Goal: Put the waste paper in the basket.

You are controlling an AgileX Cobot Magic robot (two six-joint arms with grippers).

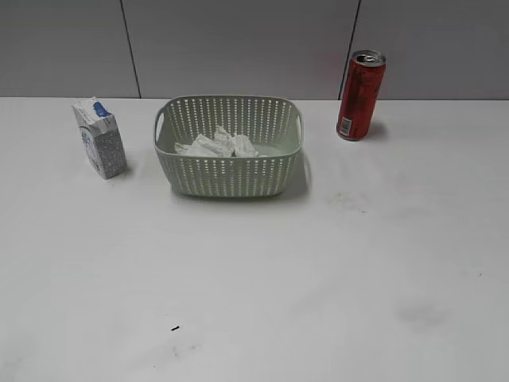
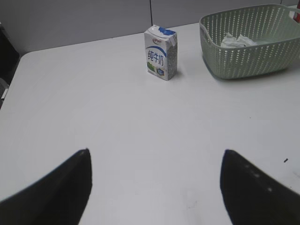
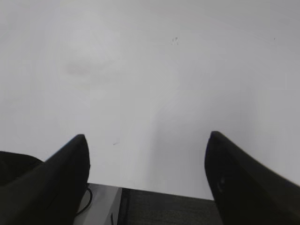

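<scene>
**Ana:** Exterior view first: where is the waste paper [image 1: 216, 146]?

**Ben:** Down inside the basket [image 1: 231, 177], a heap of crumpled white wads on its floor. I can't separate them well enough to count. No loose paper shows on the counter [image 1: 318, 270] in any view, so I'd judge the job done or close to it.

**Ana:** And the arms?

**Ben:** Neither shows in the exterior view. The left tool [image 2: 154, 187] is released, its jaws spread wide with only bare counter between them. From it, the basket sits far ahead and to the right, well apart, and a milk carton [image 2: 161, 53] stands upright ahead, just left of the basket. The right tool [image 3: 147, 183] is also spread and holding nothing, hanging by the near edge of the counter, with nothing but white surface ahead of it.

**Ana:** If a wad had to be picked up again?

**Ben:** It looks very light and soft, so it should crush rather than resist. I'd pinch across the thickest part of the crumple; a loose edge would probably tear or unfold. Little force needed, and nothing fragile about it.

**Ana:** Anything else nearby?

**Ben:** A red can [image 1: 361, 95] stands upright to the right of the basket, apart from it.
</scene>
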